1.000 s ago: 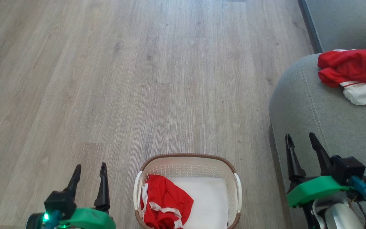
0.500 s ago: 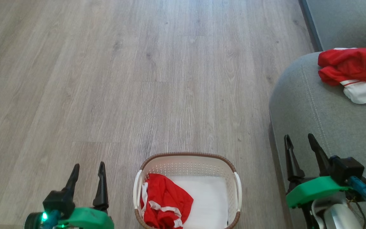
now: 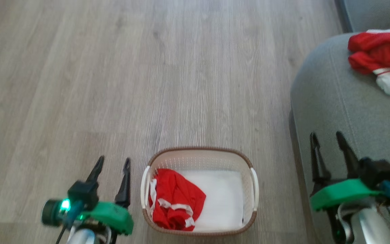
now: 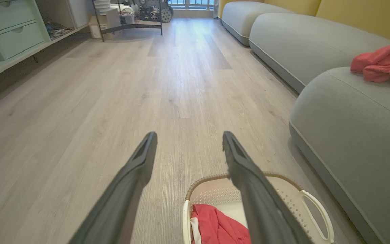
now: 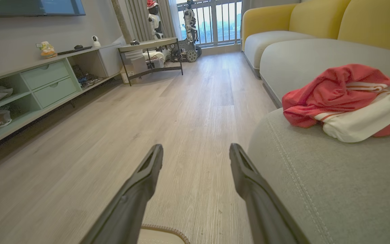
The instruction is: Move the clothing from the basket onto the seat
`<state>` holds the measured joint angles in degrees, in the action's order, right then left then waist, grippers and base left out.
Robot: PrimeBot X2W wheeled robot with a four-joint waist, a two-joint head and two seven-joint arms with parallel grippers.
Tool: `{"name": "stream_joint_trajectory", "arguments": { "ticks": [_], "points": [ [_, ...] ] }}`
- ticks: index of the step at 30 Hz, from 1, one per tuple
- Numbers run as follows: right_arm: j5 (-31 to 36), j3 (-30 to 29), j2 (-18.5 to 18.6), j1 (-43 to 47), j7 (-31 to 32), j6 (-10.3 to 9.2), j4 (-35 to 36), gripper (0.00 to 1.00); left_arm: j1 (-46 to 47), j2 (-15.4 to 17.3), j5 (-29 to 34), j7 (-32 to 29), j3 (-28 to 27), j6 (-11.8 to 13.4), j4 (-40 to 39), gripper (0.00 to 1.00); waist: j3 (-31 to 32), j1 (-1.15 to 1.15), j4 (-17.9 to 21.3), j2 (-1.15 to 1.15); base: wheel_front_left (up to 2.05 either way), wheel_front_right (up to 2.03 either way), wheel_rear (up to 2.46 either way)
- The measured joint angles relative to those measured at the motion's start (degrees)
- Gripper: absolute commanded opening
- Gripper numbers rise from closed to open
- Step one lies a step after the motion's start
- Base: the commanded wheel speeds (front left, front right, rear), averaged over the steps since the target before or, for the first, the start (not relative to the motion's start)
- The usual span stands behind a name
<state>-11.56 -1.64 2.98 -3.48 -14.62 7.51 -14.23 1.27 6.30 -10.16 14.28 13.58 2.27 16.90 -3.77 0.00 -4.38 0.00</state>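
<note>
Floorboards (image 3: 113, 84) of pale grey wood carried the basket (image 3: 198, 158), which stood low in the head view. It was near the seat (image 3: 333, 101) on the robot's right, with a strip of bare wood between them. A red garment (image 3: 176, 200) with white striped trim lay crumpled in the left half of the basket. It rested on the white liner (image 3: 225, 200), whose right half was uncovered. A second garment (image 3: 377, 51), red with a white panel, sat bunched on top of the seat toward its far end, well apart from the basket.

The left gripper (image 3: 113, 159) hung just left of the basket, its two fingers spread with nothing between them. In the left wrist view its right finger crossed in front of the basket's far rim, and the red garment showed below. The right gripper (image 3: 326, 134) hung over the seat's near corner, fingers likewise parted and empty, well short of the second garment. In the right wrist view that garment lay ahead and to the right on the cushion, and a sliver of the basket's brown rim showed at the bottom edge.
</note>
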Motion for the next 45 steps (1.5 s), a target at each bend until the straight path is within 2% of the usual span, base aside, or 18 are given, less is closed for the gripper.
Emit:
{"name": "stream_joint_trajectory", "arguments": {
  "ticks": [11, 25, 35, 45],
  "points": [
    [2.6, -3.9, -0.1, -7.5, 0.0, 0.00, 5.9, 1.00, 14.3, -2.0, 4.3, -0.1, 8.7, -4.3, 16.1, 1.00, -10.9, 0.01, 1.6, 0.00, 0.00, 0.00, 0.00],
    [2.9, -2.8, 0.0, -16.3, 0.0, 0.00, 11.5, 1.00, 32.1, -3.7, 8.0, -1.1, 19.8, -6.9, 40.1, 1.00, -28.7, 0.02, 6.2, -0.01, 0.00, 0.00, 0.00],
    [2.3, -0.1, 0.0, -19.8, 0.0, 0.00, 15.2, 1.00, 39.0, -3.9, 6.2, -5.4, 24.7, -7.3, 47.9, 1.00, -38.2, 0.01, 10.3, 0.00, 0.00, 0.00, 0.00],
    [0.9, 2.1, 0.0, -21.2, 0.0, 0.00, 17.7, 1.00, 41.9, -3.9, 5.3, -8.5, 26.9, -6.8, 53.0, 1.00, -42.5, 0.01, 13.4, 0.00, 0.00, 0.00, 0.00]
  ]
}}
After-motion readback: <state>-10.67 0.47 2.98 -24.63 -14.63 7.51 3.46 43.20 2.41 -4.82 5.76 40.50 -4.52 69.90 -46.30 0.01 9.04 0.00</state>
